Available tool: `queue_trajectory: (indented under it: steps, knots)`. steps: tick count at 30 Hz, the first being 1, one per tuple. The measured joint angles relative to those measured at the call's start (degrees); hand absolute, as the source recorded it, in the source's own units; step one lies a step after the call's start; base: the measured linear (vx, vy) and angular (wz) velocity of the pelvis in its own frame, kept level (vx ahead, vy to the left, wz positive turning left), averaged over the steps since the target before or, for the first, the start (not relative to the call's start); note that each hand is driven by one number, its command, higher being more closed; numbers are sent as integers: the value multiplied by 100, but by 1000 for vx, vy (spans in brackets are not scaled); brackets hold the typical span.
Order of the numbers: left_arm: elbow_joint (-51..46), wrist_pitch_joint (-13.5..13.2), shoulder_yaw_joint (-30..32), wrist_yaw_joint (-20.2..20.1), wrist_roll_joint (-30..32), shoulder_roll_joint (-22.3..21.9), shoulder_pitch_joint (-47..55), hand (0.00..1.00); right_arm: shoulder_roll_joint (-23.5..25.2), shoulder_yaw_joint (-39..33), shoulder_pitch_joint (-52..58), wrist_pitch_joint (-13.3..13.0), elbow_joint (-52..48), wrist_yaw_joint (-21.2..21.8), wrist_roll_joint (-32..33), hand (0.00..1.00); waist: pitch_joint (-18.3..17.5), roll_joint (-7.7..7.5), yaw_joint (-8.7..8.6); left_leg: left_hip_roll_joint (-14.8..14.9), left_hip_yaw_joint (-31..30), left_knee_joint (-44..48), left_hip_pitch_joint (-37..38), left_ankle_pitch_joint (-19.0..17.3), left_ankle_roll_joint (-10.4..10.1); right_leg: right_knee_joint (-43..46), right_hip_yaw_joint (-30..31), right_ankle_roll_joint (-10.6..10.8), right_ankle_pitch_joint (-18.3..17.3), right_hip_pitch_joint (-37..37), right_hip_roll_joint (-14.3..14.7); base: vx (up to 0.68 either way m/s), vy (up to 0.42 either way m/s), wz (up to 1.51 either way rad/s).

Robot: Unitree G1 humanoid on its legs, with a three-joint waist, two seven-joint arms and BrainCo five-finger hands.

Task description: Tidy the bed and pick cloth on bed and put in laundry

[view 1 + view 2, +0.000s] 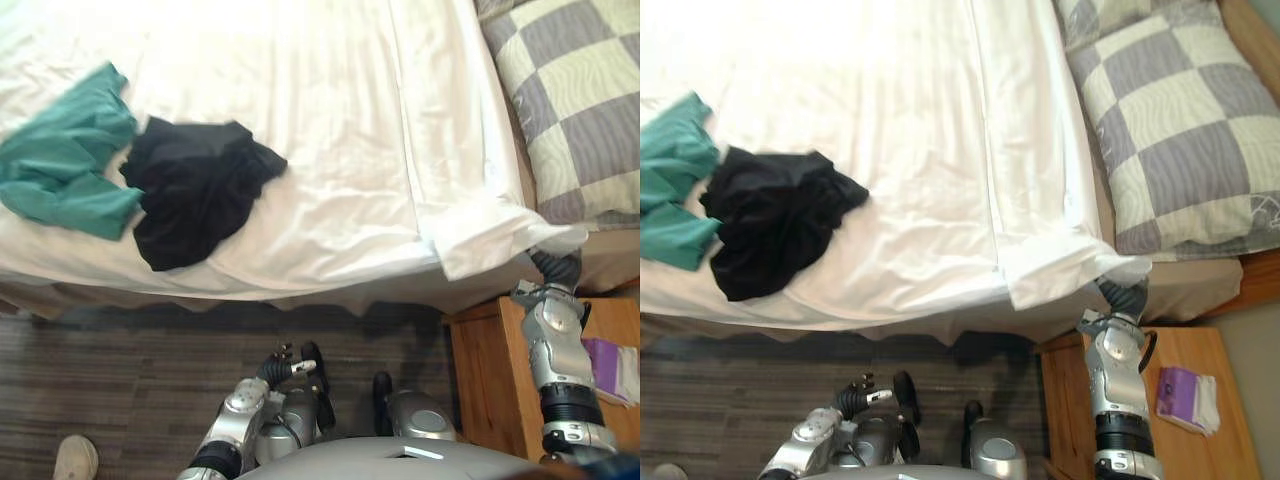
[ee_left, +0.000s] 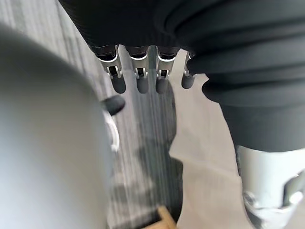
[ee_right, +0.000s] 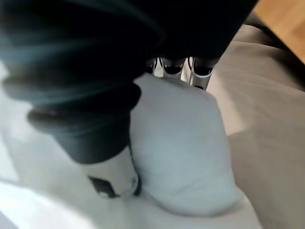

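Left eye view, bed: a white sheet (image 1: 330,150) covers most of the bed (image 1: 612,262), and bare beige mattress shows beside the pillow.
Left eye view, cloths: a crumpled teal cloth (image 1: 65,155) lies on the sheet towards the robot's left. A black cloth (image 1: 190,190) lies bunched just beside it and touches it. Both are near the bed's near edge and well apart from either hand.
Left eye view, pillow: a grey and cream checked pillow (image 1: 580,100) lies at the robot's right, partly on the bare mattress.
Left eye view, desk: a wooden desk (image 1: 490,380) stands just beside the bed under the right arm, with a purple and white packet (image 1: 605,365) on it.
Left eye view, floor: a person's pale shoe (image 1: 75,460) is at the lower left on the dark striped floor (image 1: 120,380).
Left eye view, left hand: the left hand (image 1: 285,368) hangs low over the floor in front of the bed.
Right eye view, right hand: the right hand (image 1: 1125,295) is at the sheet's folded corner, which overhangs the bed's edge between bed and desk.
Left wrist view, left hand: fingers (image 2: 142,78) straight and released, thumb apart, nothing held, floor beyond.
Right wrist view, right hand: opening around a bunched fold of the white sheet. The thumb is on one side and the fingers pass behind the other, with their tips hidden.
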Motion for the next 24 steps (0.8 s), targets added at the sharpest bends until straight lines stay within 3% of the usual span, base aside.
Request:
queue_trajectory:
  steps: [3,7,10,13,14,16,19,22,24]
  knots:
    - [186,-69,172,-10,56,-71,5,0,227,-290,83,-84,258,-36,218,0,-82,50,-34,-3,206,-2,155,-115,0,-136,179,50,40,150,-13,86,16,-32]
    - [332,-142,421,-124,64,-126,80,0,474,-940,683,-84,281,-585,234,0,-234,-4,-118,-31,484,-3,335,-272,-10,-201,315,70,117,295,-81,119,22,-35]
    - [331,-141,546,-278,78,-192,241,0,470,-1539,1070,-165,-203,-953,231,0,-416,-8,-256,-2,784,-7,439,-518,-28,-207,367,120,162,333,-111,59,2,-36]
    - [330,-135,626,-368,97,-295,402,0,460,-1794,1432,-266,-924,-1119,-17,0,-720,21,-285,106,1085,-5,570,-628,-92,-205,360,140,313,350,-48,65,-16,-35]
    - [328,-134,626,-424,99,-311,449,0,459,-1827,1496,-261,-1183,-1105,-153,100,-823,5,-286,121,1116,-4,599,-639,-129,-200,346,141,329,351,-36,73,-47,-22]
    - [329,-133,625,-499,105,-318,479,0,432,-1808,1519,-242,-1564,-1028,-339,100,-910,-18,-287,121,1119,-4,622,-653,-137,-184,335,140,329,358,-36,55,-50,-5]
    - [329,-126,614,-501,96,-319,515,0,312,-1437,1408,-135,-2005,-496,-372,100,-1014,-36,-283,115,1070,-2,620,-650,-137,-167,319,140,329,360,-37,22,-54,6]
    - [331,-95,572,-497,95,-285,514,0,245,-1037,1015,-92,-2080,230,153,100,-1036,-16,-289,94,927,-2,616,-609,-127,-166,295,137,326,392,-37,0,-59,19]
    - [332,-26,498,-495,94,-273,511,0,101,-728,742,-75,-2054,693,896,100,-1028,40,-313,78,767,-2,623,-558,-109,-154,148,125,315,448,-46,-2,-60,39]
